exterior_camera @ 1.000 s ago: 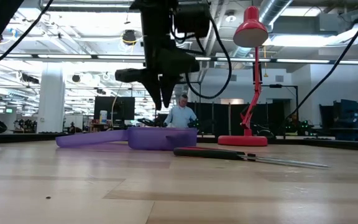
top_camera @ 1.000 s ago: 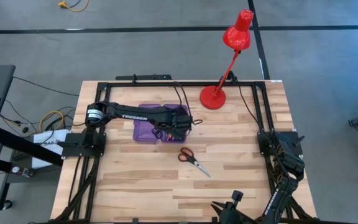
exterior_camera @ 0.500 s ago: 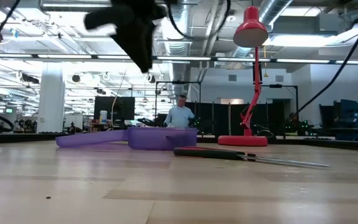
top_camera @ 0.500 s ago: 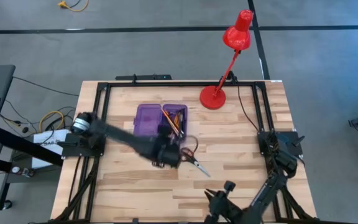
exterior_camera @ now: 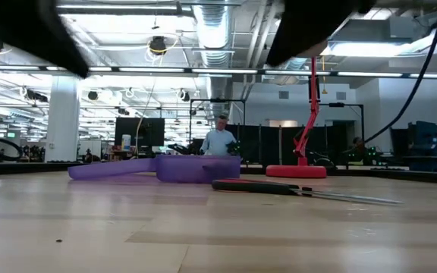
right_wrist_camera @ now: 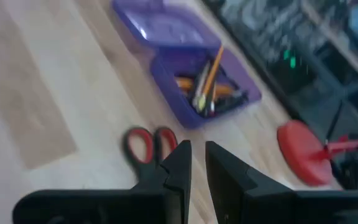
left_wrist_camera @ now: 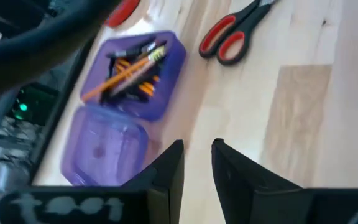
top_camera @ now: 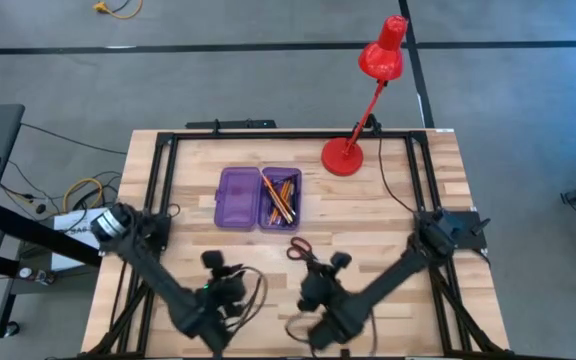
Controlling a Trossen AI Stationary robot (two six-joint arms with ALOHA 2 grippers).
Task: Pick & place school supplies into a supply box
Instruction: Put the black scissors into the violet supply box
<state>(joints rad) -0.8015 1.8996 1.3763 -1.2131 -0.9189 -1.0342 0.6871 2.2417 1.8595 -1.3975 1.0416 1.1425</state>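
The purple supply box (top_camera: 258,197) lies open on the table, its halves side by side; orange pencils and dark pens (top_camera: 281,198) fill the right half (left_wrist_camera: 135,71). The red-handled scissors (top_camera: 303,250) lie flat on the wood just near of it. My left gripper (left_wrist_camera: 197,155) hangs partly open above the near left part of the table (top_camera: 220,270), well short of the box. My right gripper (right_wrist_camera: 198,155) is slightly open and hovers above the table just near of the scissors' handles (right_wrist_camera: 148,144). Neither gripper holds anything.
A red desk lamp stands with its base (top_camera: 343,157) right of the box, near the far edge, its head leaning out over the floor. A black frame (top_camera: 268,133) rims the table. Bare wood lies left of the scissors and along the near edge. A person stands far behind the table (exterior_camera: 220,140).
My left arm has swung from above the supply box back toward the table's near edge, uncovering the pencils and pens in the box. My right arm has come out of the near right corner toward the scissors. Box and scissors have stayed where they were.
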